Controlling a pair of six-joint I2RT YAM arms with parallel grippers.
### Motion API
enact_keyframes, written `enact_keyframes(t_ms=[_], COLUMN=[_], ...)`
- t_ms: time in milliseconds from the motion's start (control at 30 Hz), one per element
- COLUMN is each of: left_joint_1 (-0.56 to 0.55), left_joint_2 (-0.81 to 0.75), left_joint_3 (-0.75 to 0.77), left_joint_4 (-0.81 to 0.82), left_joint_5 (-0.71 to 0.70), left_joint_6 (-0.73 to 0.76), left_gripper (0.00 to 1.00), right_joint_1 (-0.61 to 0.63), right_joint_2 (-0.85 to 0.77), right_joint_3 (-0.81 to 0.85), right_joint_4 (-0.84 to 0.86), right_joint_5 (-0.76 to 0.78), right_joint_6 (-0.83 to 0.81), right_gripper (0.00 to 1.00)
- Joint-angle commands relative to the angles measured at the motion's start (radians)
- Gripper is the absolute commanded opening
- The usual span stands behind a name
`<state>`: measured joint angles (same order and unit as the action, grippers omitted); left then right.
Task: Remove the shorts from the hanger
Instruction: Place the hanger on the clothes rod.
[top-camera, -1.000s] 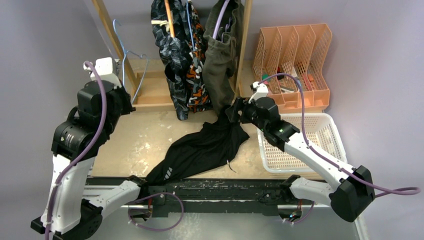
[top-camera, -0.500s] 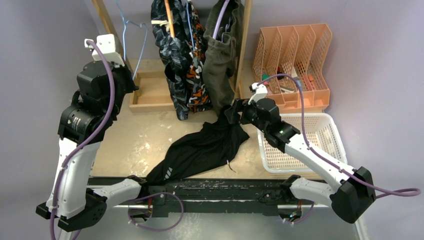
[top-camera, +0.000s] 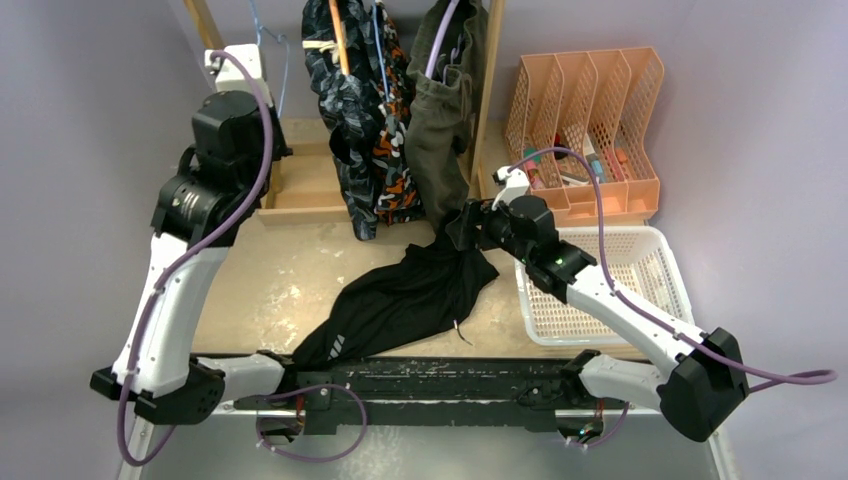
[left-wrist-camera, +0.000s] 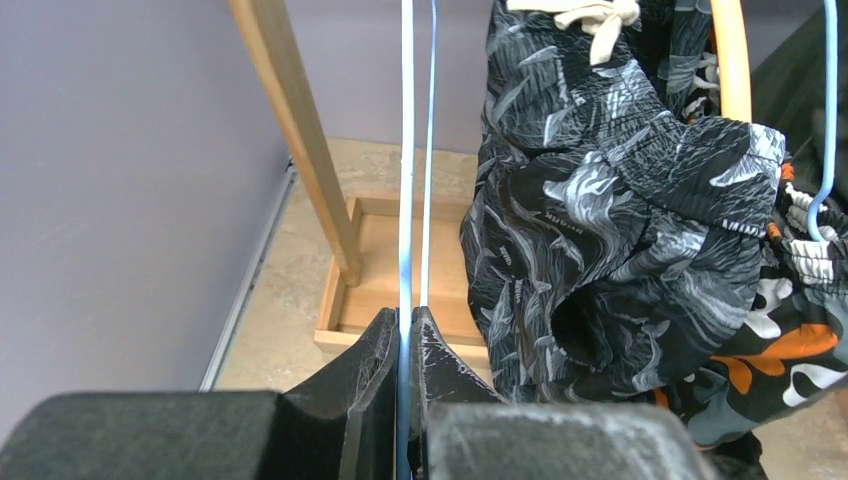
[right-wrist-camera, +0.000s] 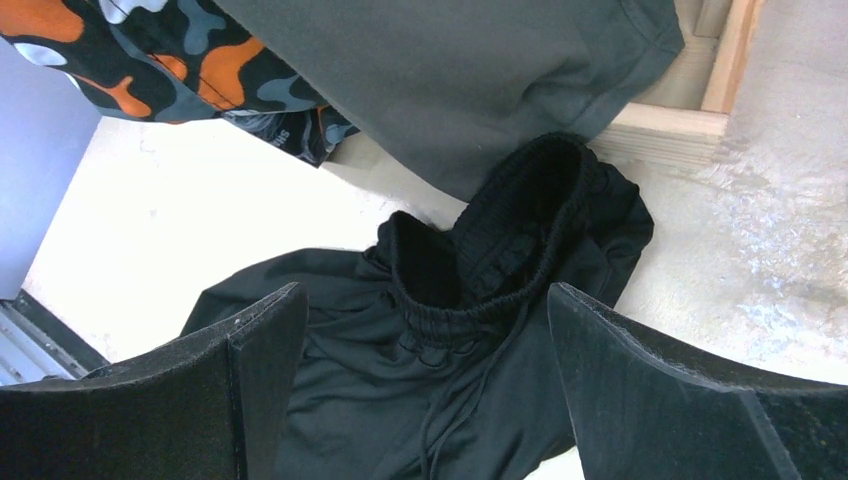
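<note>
My left gripper (left-wrist-camera: 405, 322) is shut on the thin blue wire hanger (left-wrist-camera: 406, 150) and holds it up beside the rack's left post; the hanger carries nothing. The plain black shorts (top-camera: 405, 298) lie crumpled on the table. My right gripper (right-wrist-camera: 425, 305) is open just above their waistband (right-wrist-camera: 500, 270), touching nothing. It also shows in the top view (top-camera: 463, 228). The navy shorts with pale print (top-camera: 345, 105), the camo shorts (top-camera: 396, 175) and the olive-green shorts (top-camera: 440, 125) still hang on the rack.
The wooden rack has a left post (left-wrist-camera: 295, 140), a right post (top-camera: 488, 90) and a base tray (top-camera: 305, 190). An orange file organiser (top-camera: 590, 120) stands at the back right. A white basket (top-camera: 640, 290) sits right of the black shorts.
My left arm has lifted the blue hanger up and toward the back, closer to the rack's top. The right gripper and the black shorts have barely moved.
</note>
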<state>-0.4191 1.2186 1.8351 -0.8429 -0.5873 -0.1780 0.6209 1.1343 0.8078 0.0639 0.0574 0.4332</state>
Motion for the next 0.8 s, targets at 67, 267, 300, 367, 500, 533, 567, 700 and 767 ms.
enact_keyframes(t_ms=[67, 267, 300, 367, 500, 533, 567, 700, 767], left_joint_1=[0.004, 0.006, 0.006, 0.01, 0.04, 0.057, 0.072, 0.124, 0.151], left_joint_2=[0.076, 0.153, 0.159, 0.172, 0.182, 0.181, 0.181, 0.195, 0.199], left_joint_3=[0.086, 0.167, 0.169, 0.174, 0.157, 0.154, 0.153, 0.166, 0.16], left_joint_4=[0.1, 0.084, 0.081, 0.059, 0.045, 0.046, 0.046, 0.018, 0.012], left_joint_5=[0.013, -0.004, 0.006, 0.013, 0.049, 0.075, 0.096, 0.145, 0.151], left_joint_6=[0.067, 0.133, 0.131, 0.122, 0.105, 0.099, 0.093, 0.077, 0.061], left_gripper=[0.0, 0.0, 0.0, 0.0, 0.0, 0.0, 0.0, 0.0, 0.0], right_joint_1=[-0.004, -0.003, -0.003, -0.004, -0.003, -0.003, -0.003, -0.003, -0.003], right_joint_2=[-0.019, -0.007, -0.003, 0.002, 0.01, 0.01, 0.009, -0.002, -0.005], right_joint_3=[0.049, 0.044, 0.044, 0.044, 0.046, 0.045, 0.044, 0.038, 0.037], right_joint_4=[0.041, 0.023, 0.022, 0.02, 0.011, 0.008, 0.005, -0.002, -0.002], right_joint_5=[-0.025, -0.016, -0.016, -0.02, -0.032, -0.034, -0.034, -0.027, -0.028], right_joint_6=[-0.008, -0.019, -0.019, -0.019, -0.023, -0.025, -0.027, -0.033, -0.032], right_gripper=[0.9, 0.9, 0.9, 0.91, 0.9, 0.9, 0.9, 0.91, 0.91])
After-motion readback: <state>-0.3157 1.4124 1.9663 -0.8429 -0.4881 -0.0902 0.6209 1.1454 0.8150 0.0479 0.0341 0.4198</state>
